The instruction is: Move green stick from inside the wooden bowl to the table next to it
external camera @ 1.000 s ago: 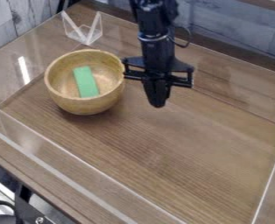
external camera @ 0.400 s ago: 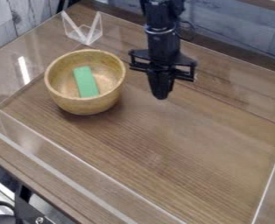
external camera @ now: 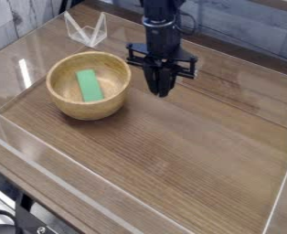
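Note:
The green stick (external camera: 89, 86) lies flat inside the wooden bowl (external camera: 63, 103), which stands on the left part of the table (external camera: 183, 146). My gripper (external camera: 161, 91) hangs over the table just right of the bowl's rim, pointing down. Its dark fingers are slightly parted with nothing between them. It does not touch the bowl or the stick.
Clear plastic walls (external camera: 133, 196) run along the table's edges. A clear plastic corner piece (external camera: 85, 30) stands behind the bowl. Bare tabletop spreads to the right of and in front of the bowl.
The gripper rose and drifted right, then came back left and up toward the bowl's right rim. The bowl and the green stick have not moved.

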